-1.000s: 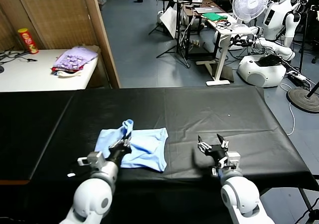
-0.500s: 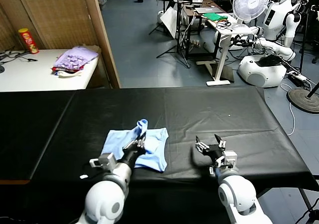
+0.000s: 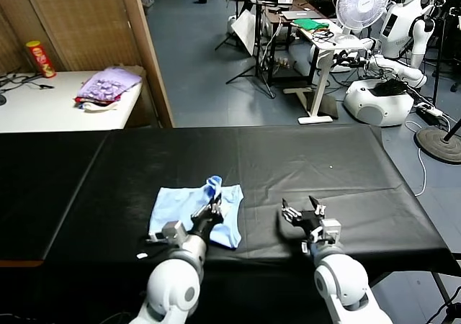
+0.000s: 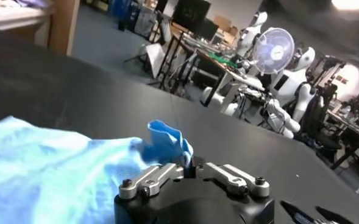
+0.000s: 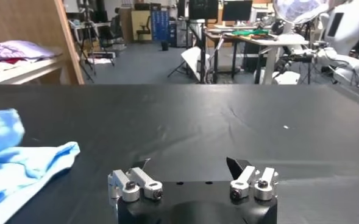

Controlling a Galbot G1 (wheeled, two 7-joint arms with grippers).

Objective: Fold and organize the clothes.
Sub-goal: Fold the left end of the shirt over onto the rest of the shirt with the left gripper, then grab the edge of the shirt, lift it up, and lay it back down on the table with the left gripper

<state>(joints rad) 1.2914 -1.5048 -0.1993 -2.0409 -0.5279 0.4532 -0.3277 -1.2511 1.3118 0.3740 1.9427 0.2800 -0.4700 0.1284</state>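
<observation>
Head view shows the left hand [image 3: 213,210] has carried the T-shirt [image 3: 180,207] edge rightward across the table [image 3: 324,158], still pinching the raised fold, the fold-over barely begun, while the right hand [image 3: 302,214] waits with fingers spread

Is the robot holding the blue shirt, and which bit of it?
The left gripper pinches a raised fold of the blue T-shirt at its far edge. The right gripper is open above the black table, holding nothing.

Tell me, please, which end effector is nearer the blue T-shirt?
The left. The left end effector is over the T-shirt, at its raised fold; the right end effector hovers over bare black table, off to the shirt's side.
</observation>
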